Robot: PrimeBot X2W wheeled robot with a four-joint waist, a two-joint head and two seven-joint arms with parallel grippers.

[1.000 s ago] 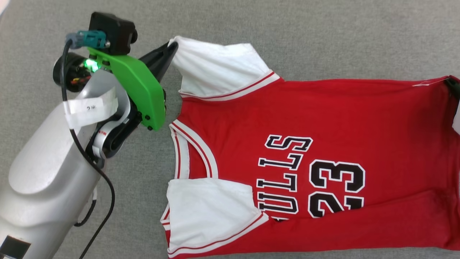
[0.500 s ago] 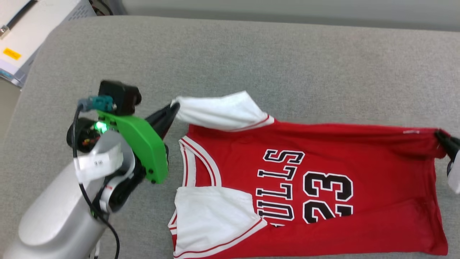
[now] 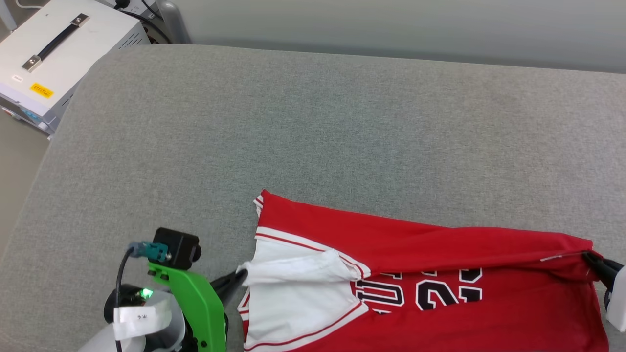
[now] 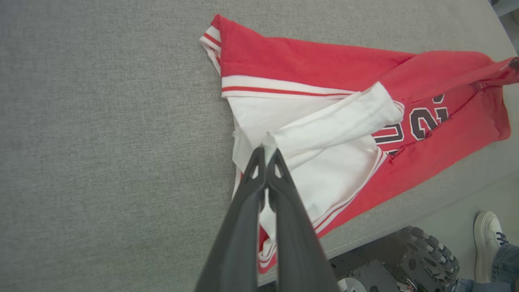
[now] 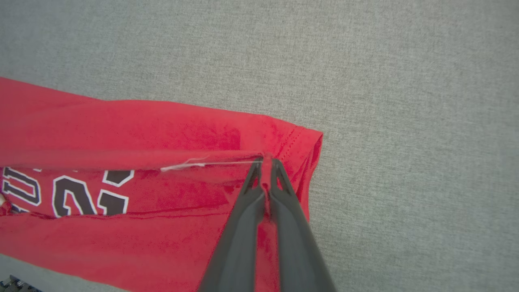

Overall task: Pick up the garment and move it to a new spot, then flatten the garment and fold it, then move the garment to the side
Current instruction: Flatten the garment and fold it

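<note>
In the head view the left hand (image 3: 240, 276) sits at the lower left of the frame. Its two dark fingers are pressed together on the tip of one white sleeve (image 3: 298, 266), and the left wrist view shows that sleeve drawn into a taut roll running away from the fingertips. The hand's green bracket and pale forearm rise from the bottom edge, and the fingers point toward the right of the frame, low over the grey worktop (image 3: 313, 137).

From there the garment (image 3: 440, 254) runs rightward along the bottom of the frame, collar end at the left and hem at the right, so its long axis lies between the two hands. A red fold lies over the upper part of the black lettering (image 3: 420, 293), and a second white sleeve lies flat beneath the pinched one. The garment's lowest part is cut off by the frame.

At the right edge of the frame the right hand (image 3: 589, 256) has its fingers closed on the red hem corner. The right wrist view shows cloth gathered between the tips and a tight ridge leading off toward the left.

This looks like a lengthwise fold in progress. Each hand holds one end of the same raised edge, so the next move probably needs both to open together and lay that edge down.
</note>
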